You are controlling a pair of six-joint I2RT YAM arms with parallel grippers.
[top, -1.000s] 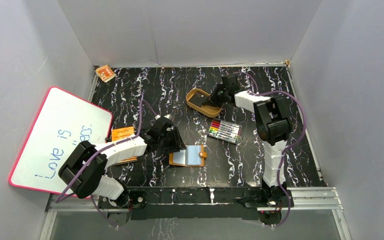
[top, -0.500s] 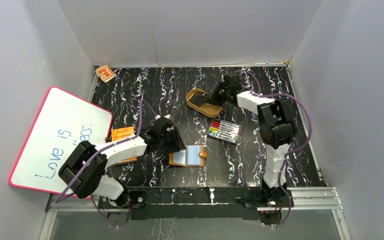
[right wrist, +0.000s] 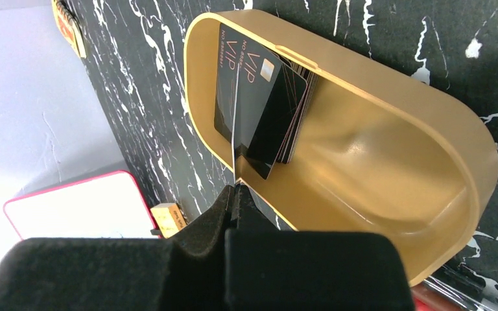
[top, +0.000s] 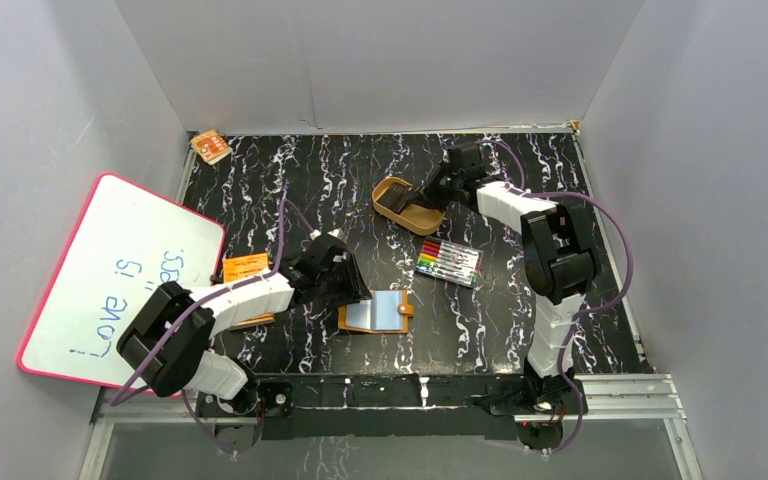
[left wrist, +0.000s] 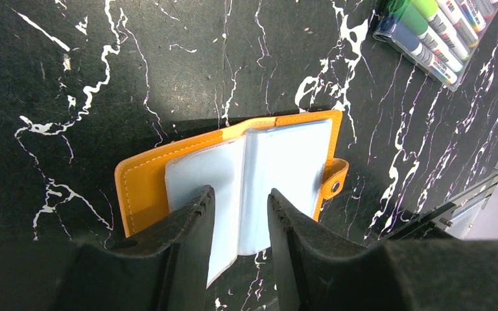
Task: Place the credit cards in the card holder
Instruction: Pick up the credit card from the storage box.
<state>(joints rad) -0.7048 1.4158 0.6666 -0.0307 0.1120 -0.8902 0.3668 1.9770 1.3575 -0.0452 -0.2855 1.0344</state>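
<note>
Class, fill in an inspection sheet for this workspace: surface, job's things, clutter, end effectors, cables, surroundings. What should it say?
Surface: table, black with white veining.
Job's things: card holder lying open, blue sleeves up; credit cards lying in a fanned pile inside the tan tray.
Clutter: marker pack; orange booklet beside the left arm; small orange item at the far left corner.
End effectors: left end effector open, fingers astride the holder's sleeves; right end effector shut, apparently on one card seen edge-on.
Cables: purple cables loop off both arms.
Surroundings: grey walls; whiteboard with blue writing, leaning at the left.
</note>
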